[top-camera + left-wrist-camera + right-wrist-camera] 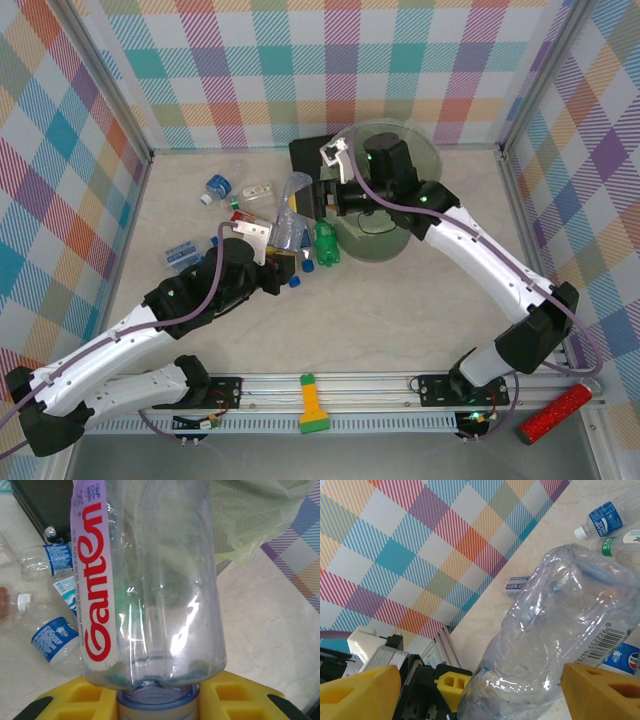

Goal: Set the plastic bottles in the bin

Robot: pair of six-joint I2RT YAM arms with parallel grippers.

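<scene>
Yellow-fingered left gripper (158, 702) clamped on the neck of a clear bottle (160, 580), held near the bin (378, 248), not over it. Right gripper (480, 690) straddles the same bottle, fingers wide, not touching (a handover, by the look). Risk: left lets go before right bites, or the crumpled wall buckles, and it drops short. Label reads "Ganten" in red, plus "Natural Mineral Water".

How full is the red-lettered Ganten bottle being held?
Empty: the Ganten bottle is see-through from end to end, with no water line, only reflections.
</scene>
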